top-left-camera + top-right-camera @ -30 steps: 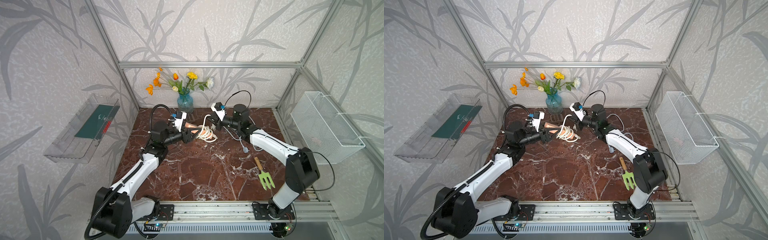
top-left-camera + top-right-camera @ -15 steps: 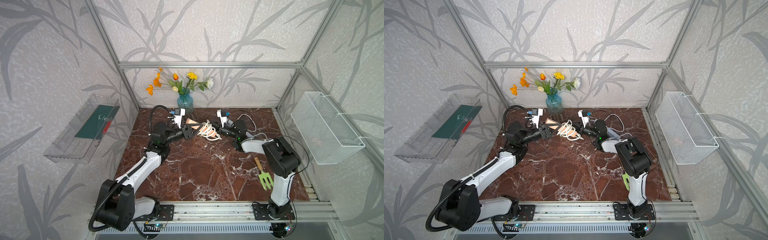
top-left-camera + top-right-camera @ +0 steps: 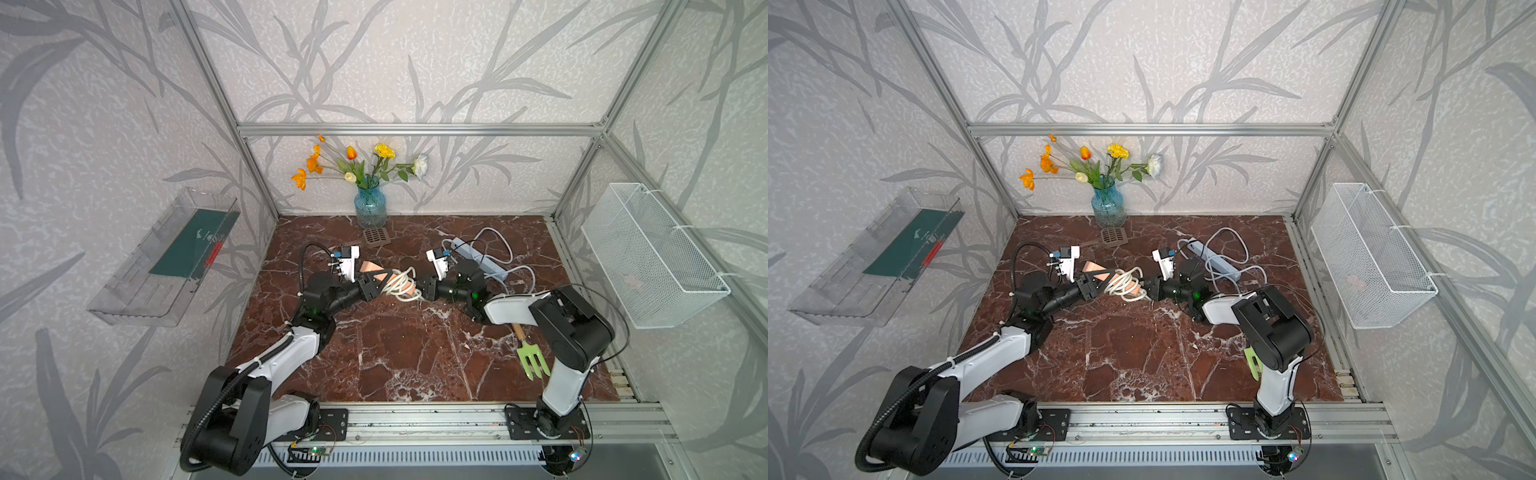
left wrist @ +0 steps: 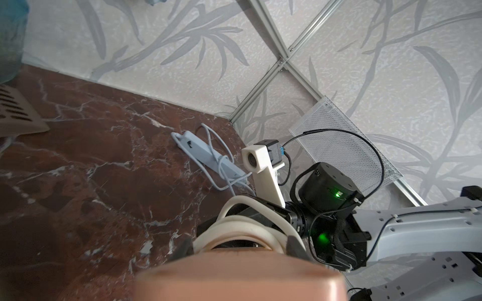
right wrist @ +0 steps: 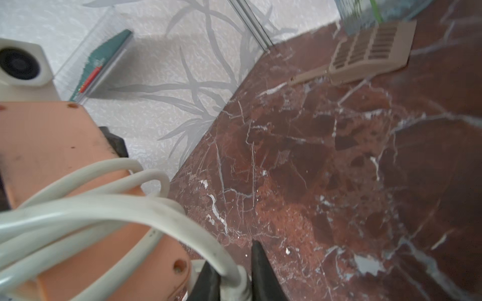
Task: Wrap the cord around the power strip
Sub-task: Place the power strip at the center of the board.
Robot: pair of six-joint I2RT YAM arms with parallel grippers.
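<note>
Strip [image 3: 370, 266], cord [image 3: 402, 284] looped around it, clamped in left pincer [image 4: 241, 247]; right pincer [image 5: 234, 278] pinches the cord by the strip's end.

A robotics lab cell dressed as a home is shown: wallpapered panels [image 3: 415, 62] are held in an aluminium frame [image 3: 415, 129], a mounting rail [image 3: 415, 420] is bolted at 6 o'clock, a flower vase [image 3: 370, 208] is set at 12 o'clock.

Salmon power strip [image 5: 47, 140], off-white cord [image 5: 117, 206]
</note>
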